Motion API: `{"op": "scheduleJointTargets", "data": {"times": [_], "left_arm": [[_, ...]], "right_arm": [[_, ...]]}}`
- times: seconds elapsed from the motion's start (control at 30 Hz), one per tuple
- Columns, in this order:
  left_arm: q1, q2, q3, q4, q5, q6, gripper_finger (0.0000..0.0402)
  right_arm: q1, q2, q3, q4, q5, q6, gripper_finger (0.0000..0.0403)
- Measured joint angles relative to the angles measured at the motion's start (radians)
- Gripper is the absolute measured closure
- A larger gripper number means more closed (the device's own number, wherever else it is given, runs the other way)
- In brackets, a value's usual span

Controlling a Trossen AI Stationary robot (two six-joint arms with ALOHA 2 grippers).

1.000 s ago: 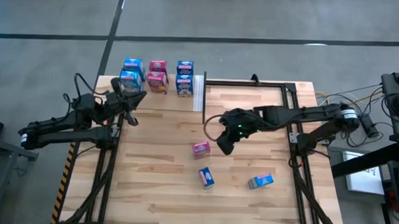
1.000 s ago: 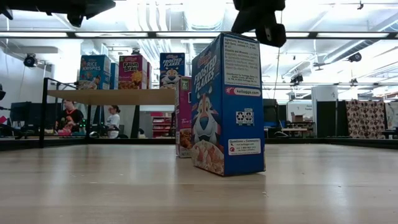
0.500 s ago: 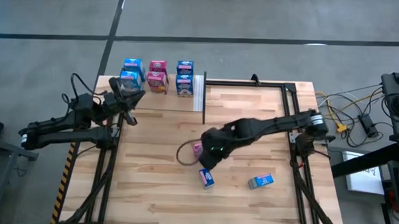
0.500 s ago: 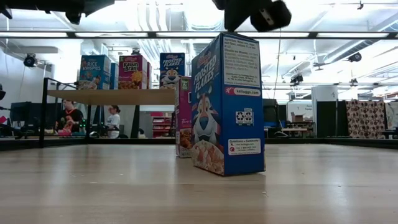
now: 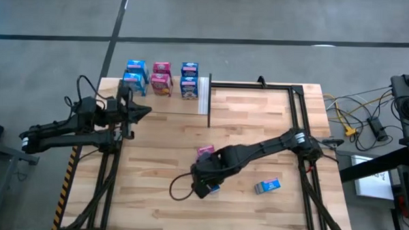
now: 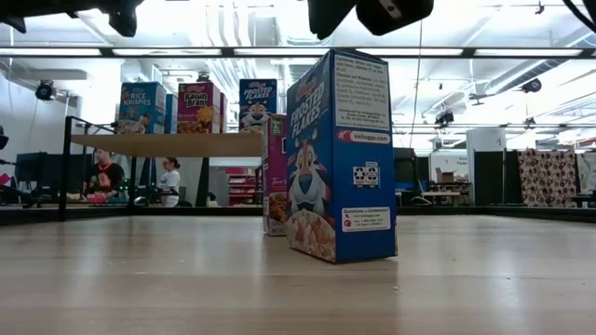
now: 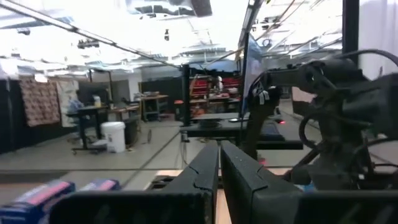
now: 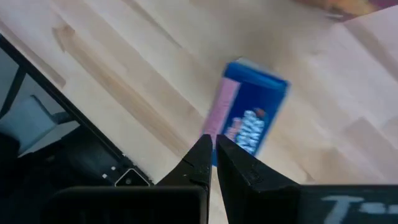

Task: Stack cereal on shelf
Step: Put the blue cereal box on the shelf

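The right gripper [image 5: 200,188] hangs over the middle of the plank table [image 5: 154,195], toward its near edge, its two dark fingers [image 8: 202,163] pressed together and holding nothing. Directly beneath it stands a bright blue cardboard cereal box [image 8: 249,121], upright on the table. In the right wrist view the box's top face lies just ahead of the closed fingertips, its long axis running slantwise across the table planks. In my judgement the fingers must part and straddle the box's narrow width before any grip is possible.

Just beside the blue box, toward the far edge, stands a pink cardboard cereal box [image 5: 205,151]; it is close enough that a spread finger could knock it. Another blue cereal box [image 5: 267,186] stands upright, toward the right edge, well clear.

The pale light-wood shelf [image 5: 164,100] sits at the table's far left corner, carrying upright blue and pink boxes [image 5: 161,78] in a row; a white strip [image 5: 204,94] runs along its right side. The left gripper [image 5: 138,113] waits closed at the left edge, near the shelf front, empty. The right arm is far nearer the loose boxes, and its route to the shelf passes over the pink box.
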Motion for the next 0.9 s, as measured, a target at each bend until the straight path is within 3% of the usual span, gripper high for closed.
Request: {"op": "scheduleJointTargets", "data": {"times": [0.23, 0.67, 0.9], "left_arm": [[-0.032, -0.004, -0.052, 0.093, 0.019, -0.056, 0.0401], [-0.045, -0.008, -0.065, 0.129, 0.018, -0.037, 0.0401], [-0.045, -0.008, -0.064, 0.138, 0.017, -0.015, 0.0402]], "right_arm": [[0.023, 0.041, 0.03, -0.009, -0.019, -0.04, 0.0361], [0.018, 0.032, 0.03, -0.055, 0.056, -0.039, 0.0162], [0.018, 0.059, 0.027, -0.049, 0.078, -0.037, 0.0127]]}}
